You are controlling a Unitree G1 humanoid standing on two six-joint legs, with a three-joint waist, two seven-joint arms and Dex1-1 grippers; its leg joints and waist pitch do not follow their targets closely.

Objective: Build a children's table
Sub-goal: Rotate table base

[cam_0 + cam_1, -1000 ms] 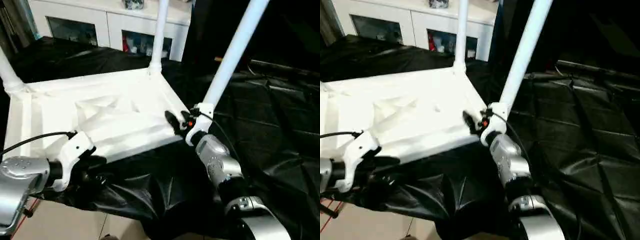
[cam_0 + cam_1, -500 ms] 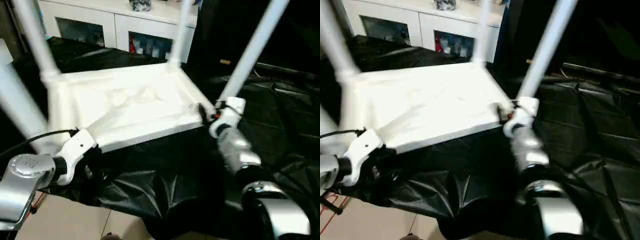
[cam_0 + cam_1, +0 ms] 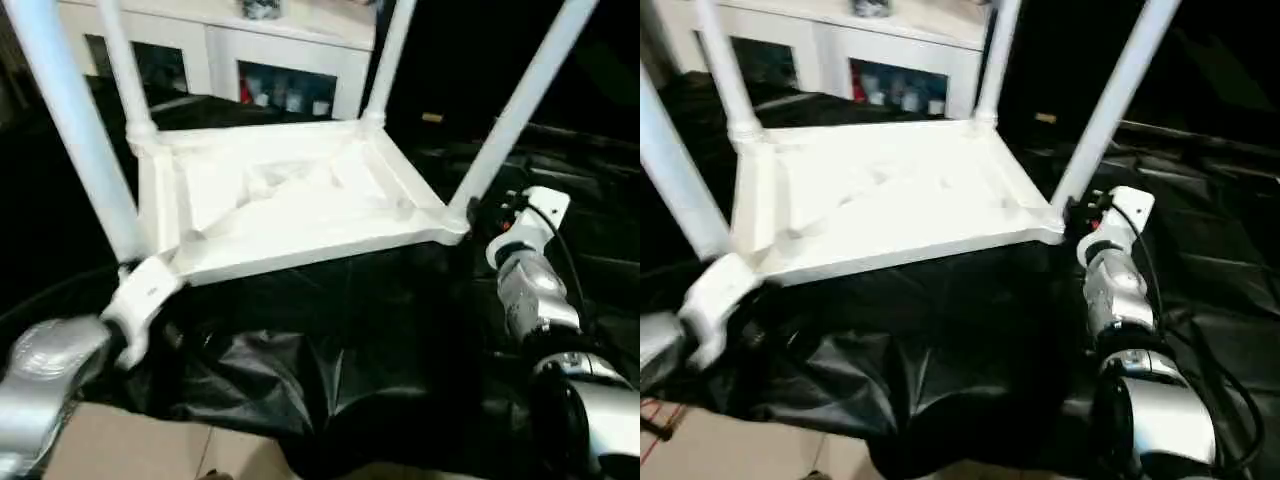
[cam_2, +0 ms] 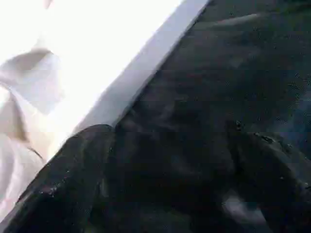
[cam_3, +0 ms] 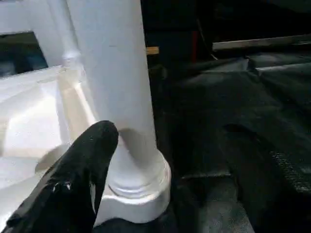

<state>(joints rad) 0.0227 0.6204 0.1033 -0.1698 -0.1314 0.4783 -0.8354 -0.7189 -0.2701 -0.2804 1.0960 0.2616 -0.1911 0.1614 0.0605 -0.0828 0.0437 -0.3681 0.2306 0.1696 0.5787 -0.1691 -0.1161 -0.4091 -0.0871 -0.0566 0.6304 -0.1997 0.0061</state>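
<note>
Left gripper point(image 4: 165, 184) at lower left, fingers spread wide, empty, just under the near-left corner of the upturned tabletop point(image 3: 290, 205), mid-frame on the black-draped work table point(image 3: 330, 350), all four legs point(image 3: 70, 130) up. Right gripper point(image 5: 165, 184) at mid right, agape, beside the near-right leg point(image 5: 116, 87) without pinching. Risk, likely: a stray swing knocking a leg askew or sliding the table off the edge.

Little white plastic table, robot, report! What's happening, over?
Left gripper open, empty, beside tabletop edge. Right gripper open at near-right leg's base. White plastic table upside down on black cloth, four legs up. Nothing blocking.
</note>
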